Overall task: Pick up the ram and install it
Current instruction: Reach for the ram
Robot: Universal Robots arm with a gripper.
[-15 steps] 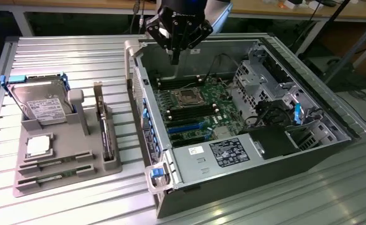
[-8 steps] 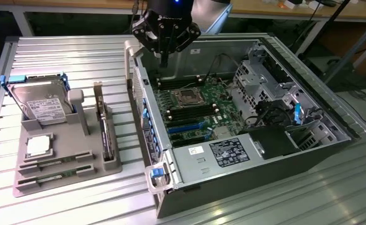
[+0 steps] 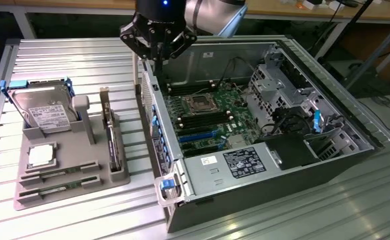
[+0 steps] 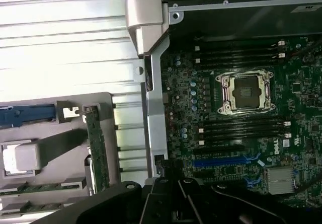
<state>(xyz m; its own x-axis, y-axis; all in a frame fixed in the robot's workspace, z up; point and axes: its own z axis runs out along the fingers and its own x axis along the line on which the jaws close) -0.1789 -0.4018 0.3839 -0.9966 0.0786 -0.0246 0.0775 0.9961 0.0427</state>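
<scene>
Grey tray on the exterior view's left has the ram lying in its slot, with a second stick just beside it. Gripper hangs over the left wall of the open computer case, fingers pinched together on nothing. Wrist view: ram is in the tray, well apart from the motherboard and its empty socket.

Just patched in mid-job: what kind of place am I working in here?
Likely a robotics lab or test bench for computer assembly: an opened desktop case lies on a ribbed metal table, a grey fixture holds spare parts beside it, and wooden workbenches stand behind.
</scene>
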